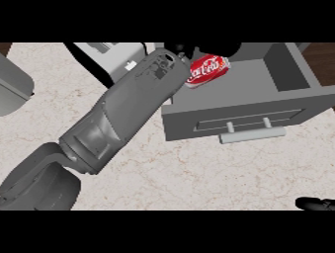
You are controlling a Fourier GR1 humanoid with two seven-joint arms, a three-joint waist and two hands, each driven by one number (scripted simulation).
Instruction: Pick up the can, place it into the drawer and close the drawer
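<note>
left forearm (119, 118) is stretching from the near edge over the counter (199, 173) to the open drawer (272, 101). its hand (199, 49) is curling round the can (208, 70), which is lying tilted inside. best to lower it flat before letting go. right hand (323, 203): cannot tell.
</note>
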